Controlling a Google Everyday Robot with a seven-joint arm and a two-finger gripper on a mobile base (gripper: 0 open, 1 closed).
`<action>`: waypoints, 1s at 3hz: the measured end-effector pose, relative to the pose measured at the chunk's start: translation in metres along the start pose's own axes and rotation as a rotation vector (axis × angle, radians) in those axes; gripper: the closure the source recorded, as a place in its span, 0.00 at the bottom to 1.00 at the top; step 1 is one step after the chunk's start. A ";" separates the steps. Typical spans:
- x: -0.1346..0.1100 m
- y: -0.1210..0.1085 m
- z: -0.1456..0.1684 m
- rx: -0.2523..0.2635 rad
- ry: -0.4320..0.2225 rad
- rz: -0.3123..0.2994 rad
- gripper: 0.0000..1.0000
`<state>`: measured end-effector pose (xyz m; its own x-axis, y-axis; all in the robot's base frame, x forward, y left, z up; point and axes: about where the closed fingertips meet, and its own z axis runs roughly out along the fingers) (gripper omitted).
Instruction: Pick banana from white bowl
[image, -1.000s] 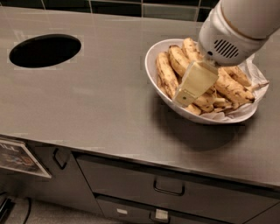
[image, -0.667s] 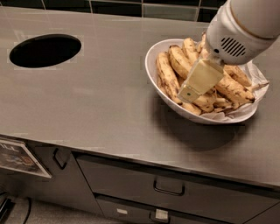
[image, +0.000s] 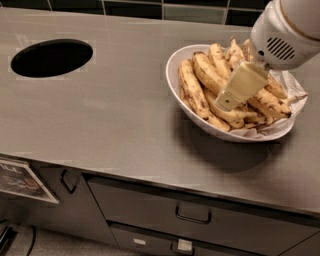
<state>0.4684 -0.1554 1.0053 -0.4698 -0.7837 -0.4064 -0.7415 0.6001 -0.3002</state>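
The white bowl (image: 172, 80) stands on the right part of the steel counter, lined with crinkled white paper and piled with several overripe bananas. A plump yellow banana (image: 209, 74) with brownish skin and a dark blunt tip lies near the top of the pile. A slimmer, dark-speckled one (image: 191, 90) lies to its left. My gripper (image: 226, 103) reaches down from the upper right on its white arm. Its cream-coloured end hangs over the middle of the pile, just right of the plump banana. It hides part of the bananas under it.
A round dark hole (image: 52, 57) is cut into the counter at the far left. Below the counter's front edge are grey drawers with handles (image: 192, 216). A printed sheet (image: 20, 181) hangs on the cabinet at lower left. Black wall tiles run along the back.
The gripper has moved a little to the right and farther back over the bowl. The bananas and the bowl have not moved.
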 end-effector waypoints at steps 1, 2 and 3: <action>-0.006 0.005 0.006 -0.007 0.005 -0.011 0.25; -0.014 0.012 0.014 -0.024 0.008 -0.029 0.27; -0.020 0.019 0.022 -0.037 0.013 -0.040 0.30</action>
<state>0.4741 -0.1248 0.9881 -0.4457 -0.8090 -0.3833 -0.7769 0.5623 -0.2834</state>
